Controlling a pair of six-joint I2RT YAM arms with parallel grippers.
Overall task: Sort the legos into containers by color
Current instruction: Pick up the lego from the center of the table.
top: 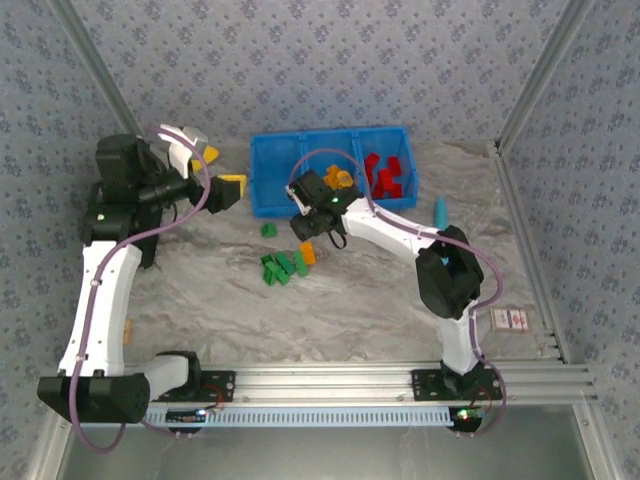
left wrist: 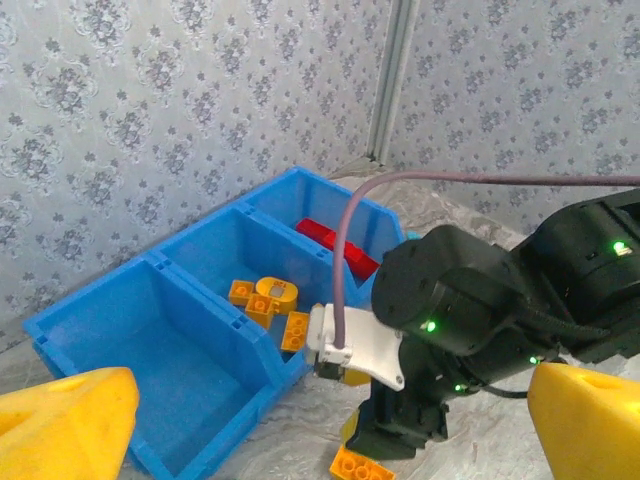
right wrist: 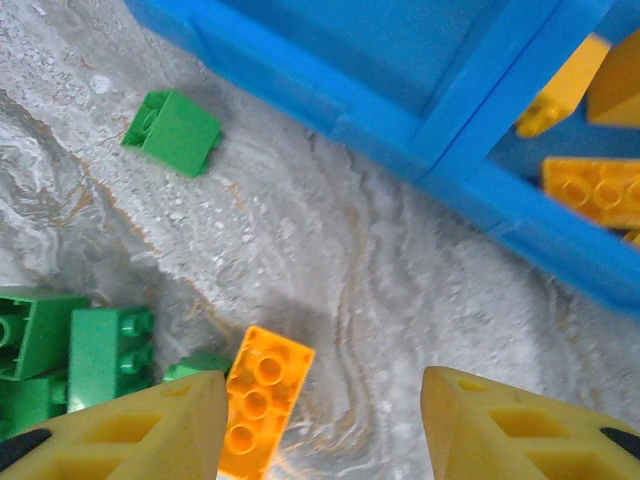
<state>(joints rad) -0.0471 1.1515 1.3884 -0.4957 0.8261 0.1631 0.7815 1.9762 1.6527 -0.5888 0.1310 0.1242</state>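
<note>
Currently the right gripper (right wrist: 325,390) hangs low over the table just in front of the blue bin (right wrist: 300,70), jaws apart w/ nothing between them. The one loose orange brick (right wrist: 262,400) lies flat on the tabletop, tucked against one fingertip (right wrist: 150,430) rather than centred in the gap. Step in hand, I'd judge: pick up that orange brick & drop it in the middle compartment (top: 330,142) w/ the other oranges. To do it well: slide the gripper sideways so the brick sits mid-gap, turn the wrist so the pads close across the brick's narrow side, not along its length, go down till the tips nearly touch the table, close, then lift enough to pass the bin's front wall. Watch the green heap (right wrist: 70,350) just beside it, since a finger could nudge those. Left gripper (top: 220,170) sits by the bin's left end, jaws wide apart, holding nothing. Counts, approx: 1 bin w/ 3 compartments; loose legos = 1 orange, 1 lone green brick (top: 268,230) near the bin, plus maybe 4–5 in the heap, too bunched to count exactly. In the bin: abt 4 orange in the middle, abt 4–5 red bricks (top: 385,175) in the right compartment. Also 1 teal piece (top: 441,210) off to the right.
</note>
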